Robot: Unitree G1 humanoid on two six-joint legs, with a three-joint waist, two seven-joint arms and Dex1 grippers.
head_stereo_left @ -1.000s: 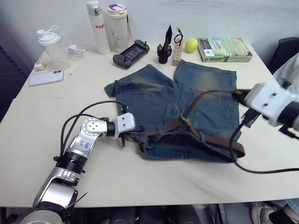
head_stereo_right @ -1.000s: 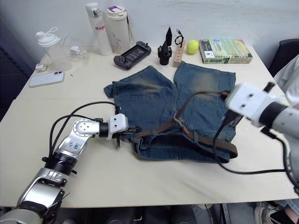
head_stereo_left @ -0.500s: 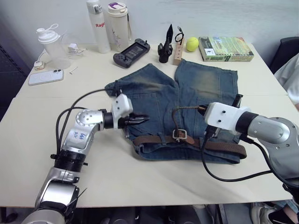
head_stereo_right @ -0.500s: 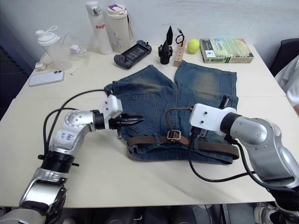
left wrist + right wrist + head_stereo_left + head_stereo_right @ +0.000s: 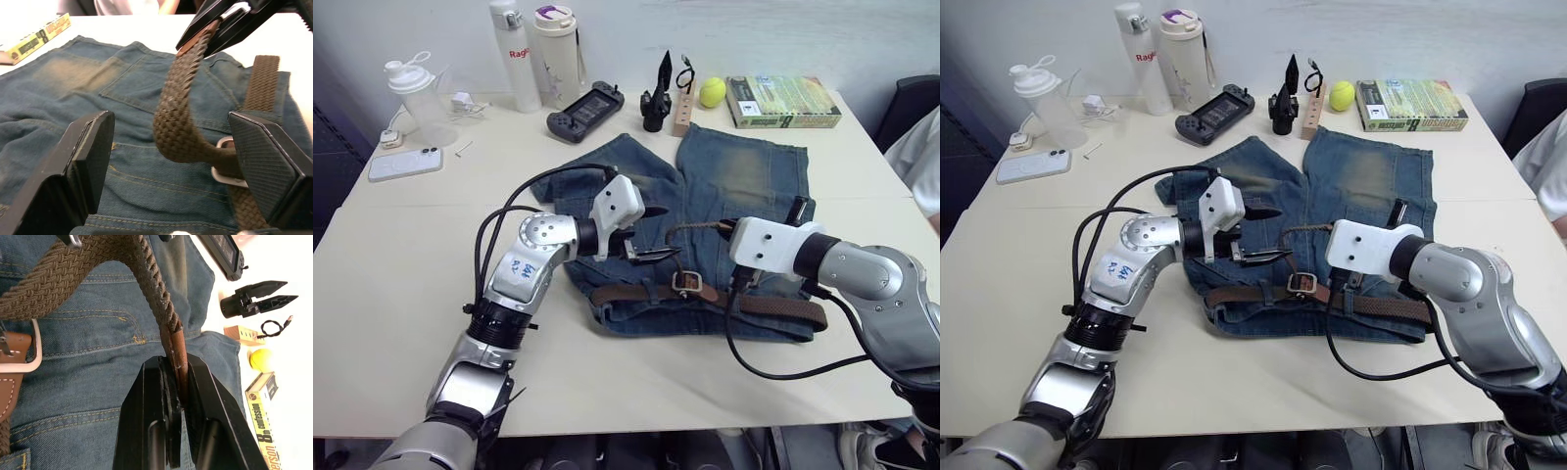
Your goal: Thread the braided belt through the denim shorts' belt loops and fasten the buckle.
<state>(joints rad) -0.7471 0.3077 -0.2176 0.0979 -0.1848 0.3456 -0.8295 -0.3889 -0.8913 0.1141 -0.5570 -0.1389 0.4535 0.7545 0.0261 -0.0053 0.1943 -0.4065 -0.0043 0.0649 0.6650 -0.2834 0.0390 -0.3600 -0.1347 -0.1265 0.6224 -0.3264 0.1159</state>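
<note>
The denim shorts lie flat in the middle of the table, waistband toward me. The braided belt runs along the waistband, with the buckle near its middle. From the buckle the belt's free end arches up. My right gripper is shut on its smooth brown leather tip. My left gripper hovers open over the shorts, with one finger on each side of the raised arch and not touching it. I cannot tell the belt loops apart from the waistband.
Along the far edge of the table stand three bottles, a game controller, a black tool, a wooden block, a tennis ball and a book. A phone lies far left. A person's sleeve shows at the right edge.
My left gripper let go at the waistband's left end, opened and swung right to the raised belt. My right gripper came down and left with the belt tip, then stayed put.
</note>
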